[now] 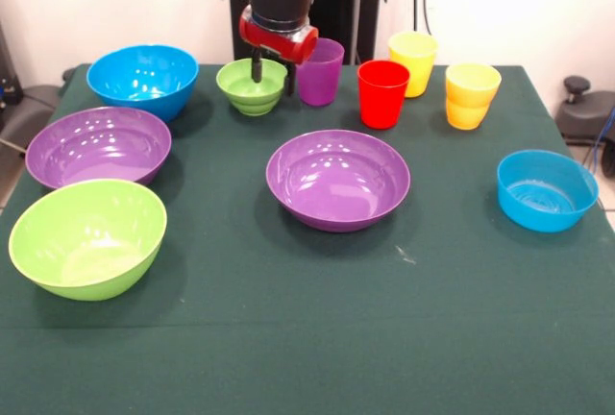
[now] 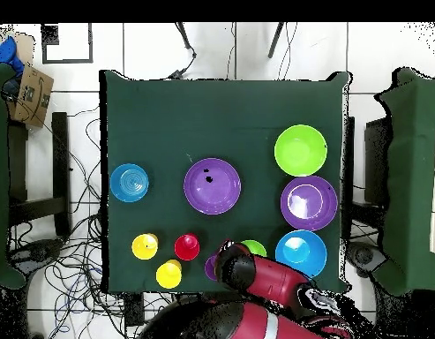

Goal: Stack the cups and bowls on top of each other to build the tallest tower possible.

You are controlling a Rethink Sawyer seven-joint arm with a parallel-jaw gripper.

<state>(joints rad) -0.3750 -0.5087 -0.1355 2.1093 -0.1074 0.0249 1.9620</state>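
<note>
Front view, near to far. Lower left: large lime green bowl [image 1: 87,237]. Middle: two large purple bowls, left [image 1: 98,146] and centre [image 1: 338,179]; small blue bowl [image 1: 547,189] at right. Upper row: large blue bowl [image 1: 143,79], small green bowl [image 1: 253,85], purple cup [image 1: 320,71], red cup [image 1: 383,93], two yellow cups [image 1: 473,95]. Nothing is stacked. The gripper [image 1: 273,71] reaches into the small green bowl; its fingers are open and do not grip the rim yet.

Glossy smooth plastic bowls [image 1: 337,180] and cups [image 1: 382,93] (highlights on every one) sit on a matt green tablecloth [image 1: 307,338].
</note>
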